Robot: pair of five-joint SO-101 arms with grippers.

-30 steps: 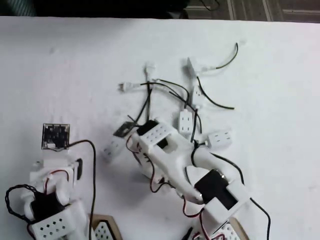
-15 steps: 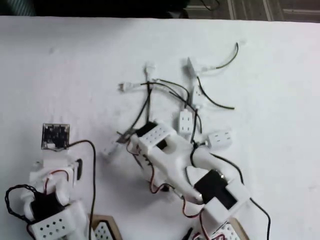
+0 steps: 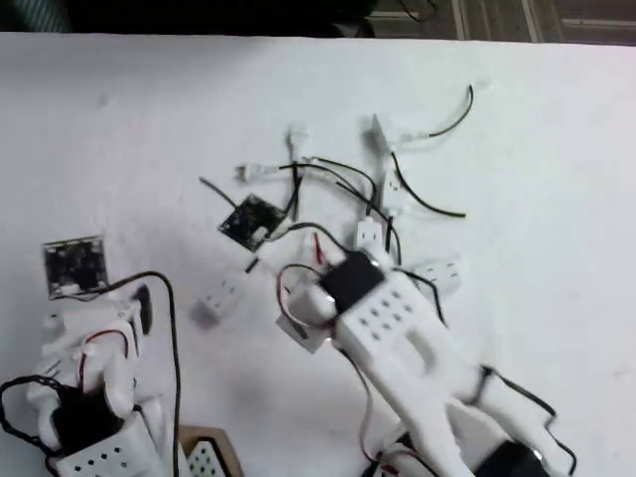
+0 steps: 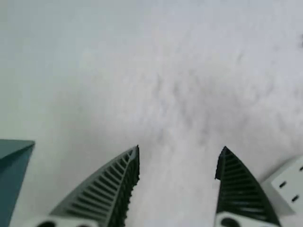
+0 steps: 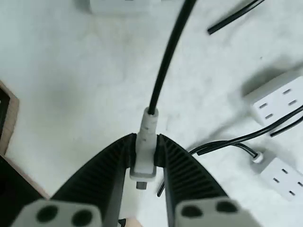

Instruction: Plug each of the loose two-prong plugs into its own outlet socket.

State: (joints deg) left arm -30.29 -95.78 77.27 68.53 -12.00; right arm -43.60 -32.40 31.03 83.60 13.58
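Observation:
My right gripper (image 5: pixel 144 139) is shut on a white two-prong plug (image 5: pixel 143 156) whose black cord (image 5: pixel 168 61) runs away over the table. Two white outlet sockets (image 5: pixel 277 101) (image 5: pixel 284 177) lie to one side of it. In the high view the right arm (image 3: pixel 388 318) lies across the middle of the table, between white sockets (image 3: pixel 224 295) (image 3: pixel 369 236) (image 3: pixel 437 270). Loose white plugs (image 3: pixel 253 173) (image 3: pixel 298 134) (image 3: pixel 383 129) with black cords lie farther back. My left gripper (image 4: pixel 180 151) is open over bare table, and a white socket (image 4: pixel 286 182) sits beside one finger.
The white table (image 3: pixel 119 139) has open room at the left and far right. Black cords (image 3: pixel 338 179) tangle behind the sockets. A wooden base (image 3: pixel 204 452) sits at the front edge between the arms. A teal block (image 4: pixel 14 161) stands at the left wrist view's edge.
The right arm has swung round; its wrist board moved farther back. The left arm shifted a little to the left.

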